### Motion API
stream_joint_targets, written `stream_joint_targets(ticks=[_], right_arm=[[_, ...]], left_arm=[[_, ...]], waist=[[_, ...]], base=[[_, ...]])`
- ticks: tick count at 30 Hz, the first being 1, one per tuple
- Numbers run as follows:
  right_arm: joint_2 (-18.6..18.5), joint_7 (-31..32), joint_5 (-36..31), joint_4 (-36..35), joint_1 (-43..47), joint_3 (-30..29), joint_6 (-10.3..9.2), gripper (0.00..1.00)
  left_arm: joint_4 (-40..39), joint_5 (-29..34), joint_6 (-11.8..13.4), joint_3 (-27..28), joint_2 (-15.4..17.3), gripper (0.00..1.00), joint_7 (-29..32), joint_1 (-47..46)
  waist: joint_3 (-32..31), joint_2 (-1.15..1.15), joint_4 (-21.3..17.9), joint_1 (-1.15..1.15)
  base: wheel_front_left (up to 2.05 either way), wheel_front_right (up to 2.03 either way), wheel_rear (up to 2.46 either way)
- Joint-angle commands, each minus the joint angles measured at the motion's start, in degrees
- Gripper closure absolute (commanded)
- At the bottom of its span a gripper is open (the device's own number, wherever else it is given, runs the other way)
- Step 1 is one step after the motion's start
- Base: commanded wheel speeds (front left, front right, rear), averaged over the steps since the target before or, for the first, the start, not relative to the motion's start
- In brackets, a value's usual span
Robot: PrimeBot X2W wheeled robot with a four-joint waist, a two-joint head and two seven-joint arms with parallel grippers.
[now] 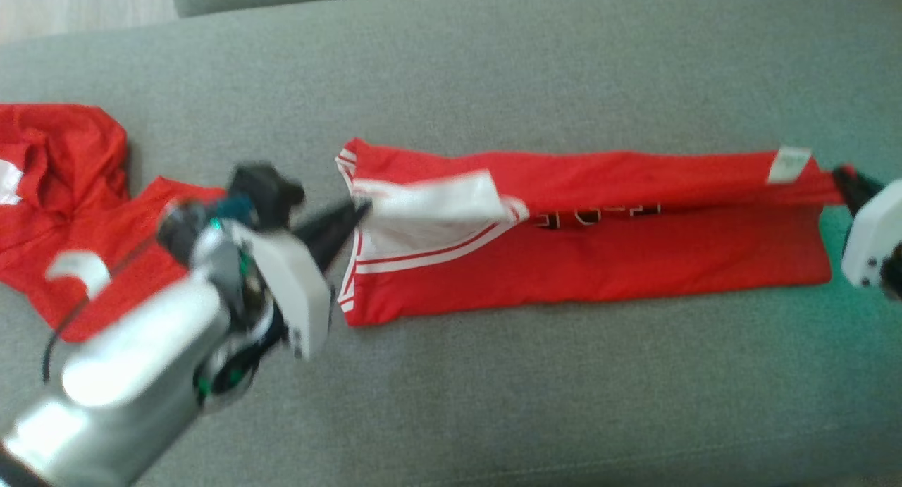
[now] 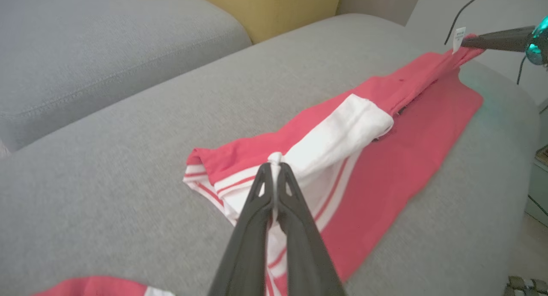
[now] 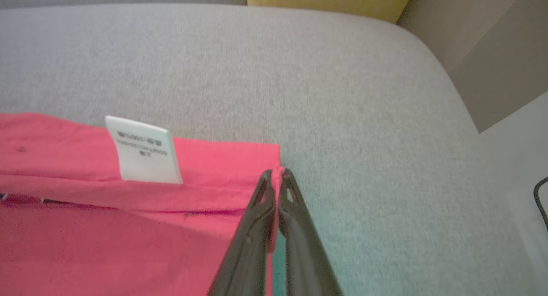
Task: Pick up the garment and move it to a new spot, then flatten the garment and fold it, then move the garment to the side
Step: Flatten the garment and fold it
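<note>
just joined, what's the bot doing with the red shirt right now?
Both arms are on the red jersey, which lies stretched lengthwise on the grey sofa cushion. The left gripper is shut on white fabric at the striped end. The right gripper is shut on the hem corner near the white care label. The far long edge is folded over toward the middle, so a fold looks underway. A second red garment lies crumpled to the robot's left, apart from both grippers.
</note>
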Motion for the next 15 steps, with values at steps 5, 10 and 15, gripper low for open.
stream_joint_targets(ticks=[5, 10, 15], right_arm=[[-5.85, 5.22, 3.28, -6.96, 5.09, 2.09, -0.05, 1.00], [-7.62, 8.96, 4.13, -10.26, 7.96, 2.93, -0.05, 1.00], [-7.51, 11.87, 4.52, -11.58, 9.64, 2.46, -0.05, 0.42]], left_arm=[[-5.78, -0.22, 2.00, 0.15, 4.96, 1.00, 2.72, 2.18], [-5.60, 0.77, 2.27, -1.80, 4.48, 1.00, 3.57, 3.30], [-2.95, 2.33, 2.21, -3.44, 3.41, 1.00, 3.36, 3.56]], waist=[[-1.48, 0.00, 0.09, 0.01], [-1.70, 0.00, -0.41, 0.01], [-1.78, 0.00, -1.19, 0.01]], base=[[0.00, 0.00, 0.00], [0.00, 0.00, 0.00], [0.00, 0.00, 0.00]])
